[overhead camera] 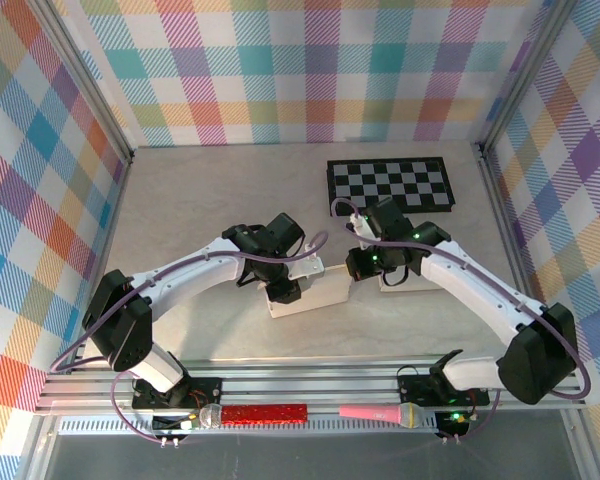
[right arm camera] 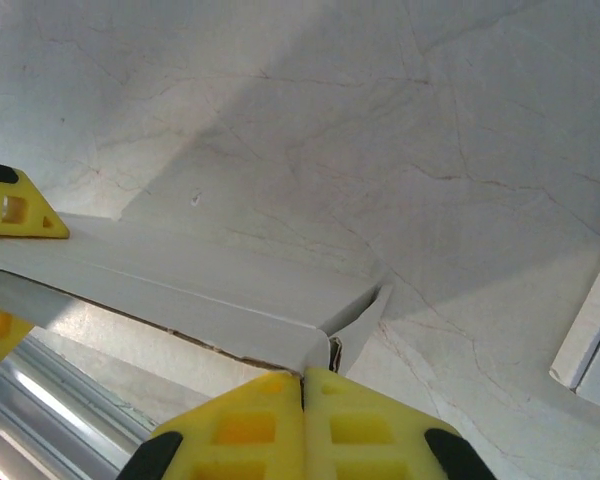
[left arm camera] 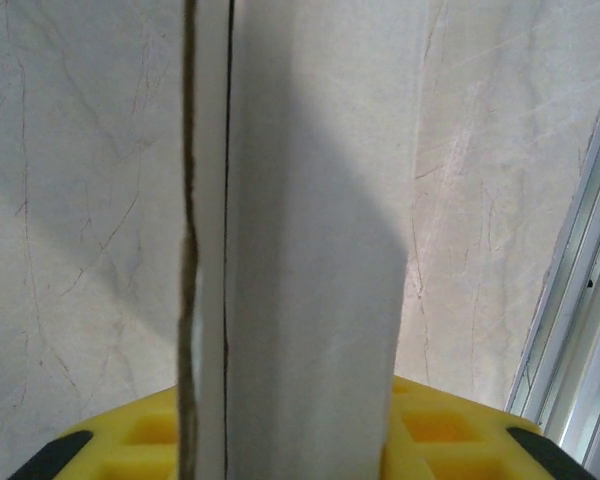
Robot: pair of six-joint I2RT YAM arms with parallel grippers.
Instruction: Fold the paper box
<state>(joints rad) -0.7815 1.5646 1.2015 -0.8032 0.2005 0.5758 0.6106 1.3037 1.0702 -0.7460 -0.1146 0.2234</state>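
Observation:
The white paper box (overhead camera: 315,295) lies partly folded mid-table between both arms. My left gripper (overhead camera: 283,290) is at its left end, part open around an upright wall panel. In the left wrist view that panel (left arm camera: 310,260) rises between the yellow fingers (left arm camera: 450,430), hiding the pads. My right gripper (overhead camera: 360,268) is at the box's right end. In the right wrist view its jaws (right arm camera: 302,385) are pressed together on the folded corner of the box (right arm camera: 230,290), where a small flap sticks out. The left gripper's yellow fingers (right arm camera: 10,205) show at the box's far end.
A black-and-white checkerboard (overhead camera: 390,184) lies at the back right. A red glitter microphone (overhead camera: 255,412) and a pink microphone (overhead camera: 380,412) rest on the front rail. A white flat piece (right arm camera: 585,340) lies right of the box. Plaid walls enclose the table.

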